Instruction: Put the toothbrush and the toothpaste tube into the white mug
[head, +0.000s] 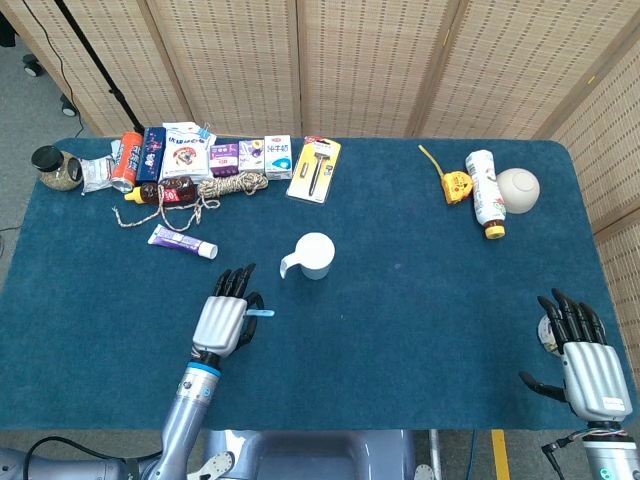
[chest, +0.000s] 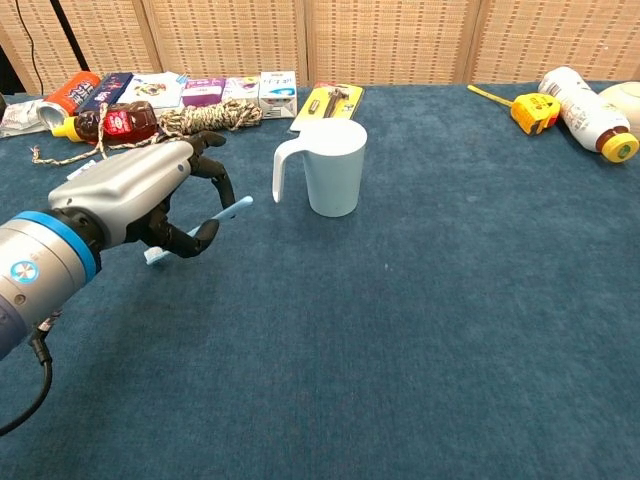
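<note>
My left hand (head: 222, 320) (chest: 135, 198) holds the light blue toothbrush (chest: 210, 222) (head: 260, 313) above the cloth, left of the white mug. The brush tilts, its far end higher and pointing toward the mug. The white mug (head: 314, 255) (chest: 331, 166) stands upright mid-table with its handle to the left. The purple toothpaste tube (head: 183, 242) lies on the cloth at the left; in the chest view my hand hides most of it. My right hand (head: 584, 362) hovers at the near right corner, fingers spread, holding nothing.
A row of boxes, a red can (head: 127, 160), a brown bottle (head: 166, 190), a coil of rope (head: 228, 186) and a razor pack (head: 315, 168) lines the far left. A yellow tape measure (head: 457, 186), a white bottle (head: 485, 192) and a bowl (head: 517, 189) sit far right.
</note>
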